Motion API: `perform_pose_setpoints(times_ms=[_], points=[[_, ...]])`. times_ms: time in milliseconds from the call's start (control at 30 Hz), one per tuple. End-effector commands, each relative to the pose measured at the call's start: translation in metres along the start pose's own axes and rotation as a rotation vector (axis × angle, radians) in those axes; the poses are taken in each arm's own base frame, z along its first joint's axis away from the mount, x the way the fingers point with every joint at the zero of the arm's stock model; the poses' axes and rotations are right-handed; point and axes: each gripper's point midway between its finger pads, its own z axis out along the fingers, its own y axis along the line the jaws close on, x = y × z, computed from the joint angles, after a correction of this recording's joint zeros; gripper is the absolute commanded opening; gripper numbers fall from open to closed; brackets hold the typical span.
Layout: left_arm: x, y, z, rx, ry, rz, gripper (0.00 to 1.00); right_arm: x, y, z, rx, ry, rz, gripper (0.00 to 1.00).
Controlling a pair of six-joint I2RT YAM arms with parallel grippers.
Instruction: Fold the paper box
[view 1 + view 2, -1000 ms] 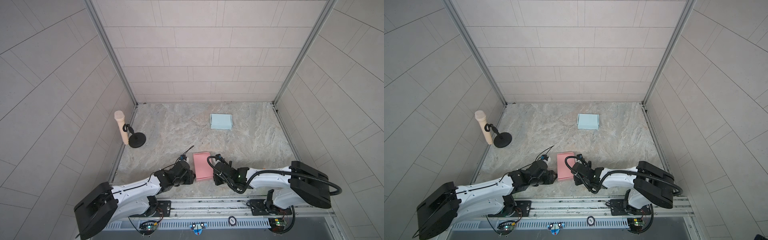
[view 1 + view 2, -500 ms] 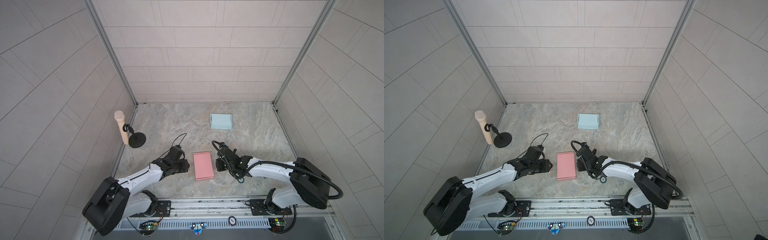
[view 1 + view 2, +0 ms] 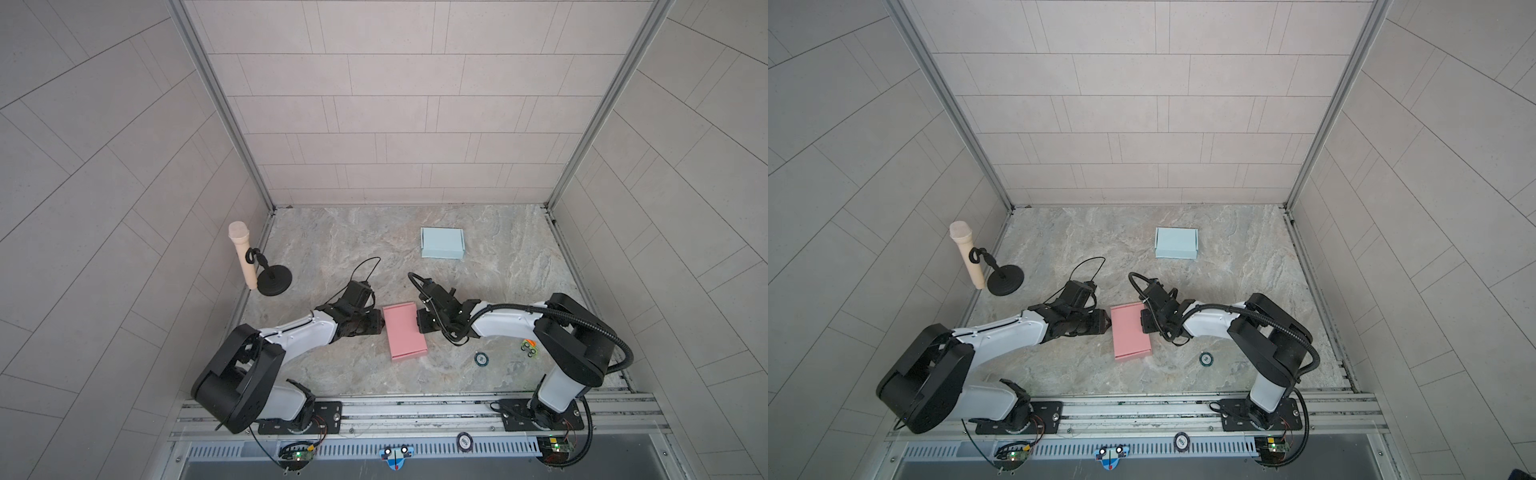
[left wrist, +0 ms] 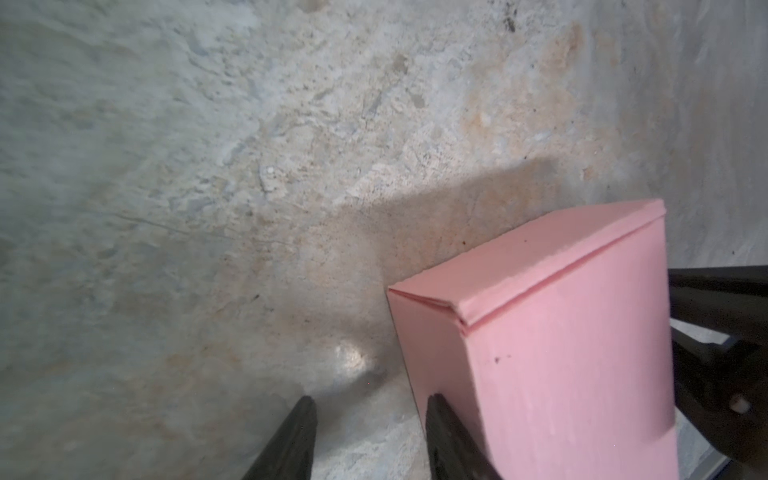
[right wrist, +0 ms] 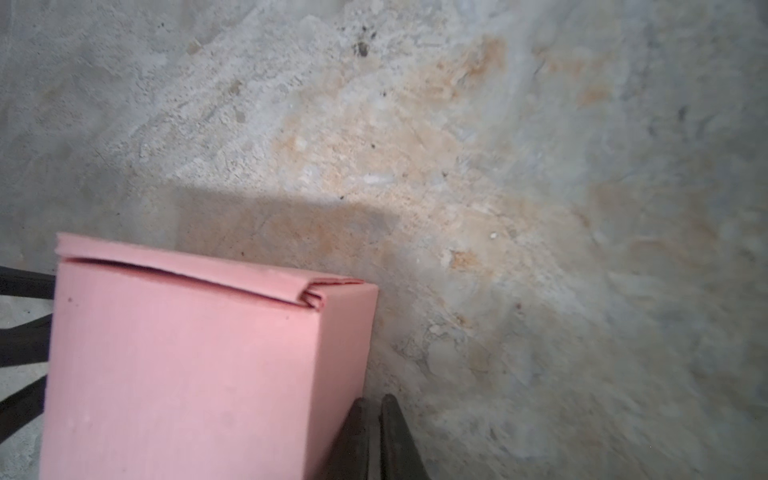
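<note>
The pink paper box (image 3: 405,332) (image 3: 1128,332) lies closed and flat on the marble table near the front middle. My left gripper (image 3: 380,326) (image 3: 1108,324) is at the box's left side. In the left wrist view this gripper (image 4: 370,401) is open, with only bare table between its fingers and one finger against the box wall (image 4: 561,353). My right gripper (image 3: 419,324) (image 3: 1143,322) is at the box's right side. In the right wrist view it (image 5: 374,399) is shut on nothing, its tips beside the box's side wall (image 5: 187,365).
A light blue box (image 3: 441,243) (image 3: 1176,243) lies towards the back. A microphone on a black stand (image 3: 273,282) stands at the left edge. A small round disc (image 3: 481,358) (image 3: 1206,358) and a small toy (image 3: 529,347) lie at the front right.
Both grippers have moved from the box's near end towards its far half and closed in on its two sides. The box lies about where it was.
</note>
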Motion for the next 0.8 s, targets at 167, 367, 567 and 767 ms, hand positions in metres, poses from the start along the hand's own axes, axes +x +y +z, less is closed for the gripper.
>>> perform_pose_setpoints(times_ms=[167,367,567,767], points=[[-0.01,-0.018,0.01,0.066,0.01,0.032,0.47,0.012,0.023,0.008,-0.068,0.031,-0.005,0.12],[-0.011,-0.017,0.015,0.053,0.022,0.037,0.47,0.011,0.021,0.002,-0.064,0.009,0.003,0.12],[-0.015,-0.008,0.014,0.016,0.028,0.032,0.46,0.009,-0.004,-0.006,-0.015,-0.006,0.025,0.12],[-0.018,0.0,0.012,-0.013,0.031,0.032,0.47,0.004,-0.02,-0.008,0.011,-0.017,0.05,0.12]])
